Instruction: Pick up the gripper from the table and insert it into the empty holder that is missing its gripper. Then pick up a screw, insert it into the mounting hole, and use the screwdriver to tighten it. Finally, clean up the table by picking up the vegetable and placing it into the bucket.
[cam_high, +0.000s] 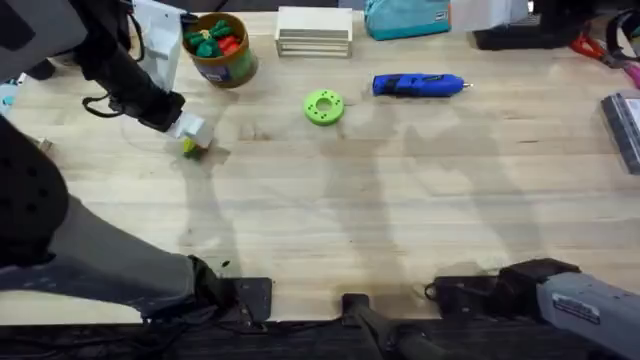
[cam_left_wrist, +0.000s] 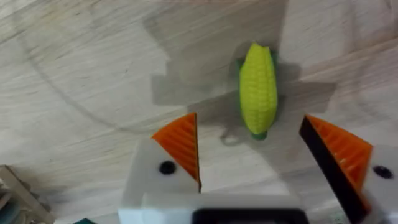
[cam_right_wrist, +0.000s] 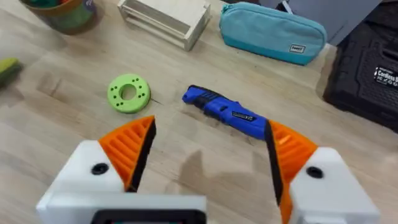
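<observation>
While the left arm reaches out over the far left part of the tabletop, its left gripper hangs spread wide just above the corn, grasping nothing. The corn lies flat on the wood, its near tip between the two orange pads, touching neither as far as I can see. From overhead the left gripper sits just in front of the bucket, slightly to its left, and the corn shows as a yellow-green speck under the white fingers.

The bucket stands upright at the far left edge, with red and green toy pieces inside it. To the right of the bucket lies a flat green ring, and further right of that the blue screwdriver lies on its side, metal tip pointing away from the bucket. Behind the ring, also right of the bucket, sits a pale slatted wooden box, then a teal pouch.

Well apart from the bucket, the right gripper is held back near its base, released and wide open, holding nothing, with the screwdriver and ring on the wood ahead of it.
</observation>
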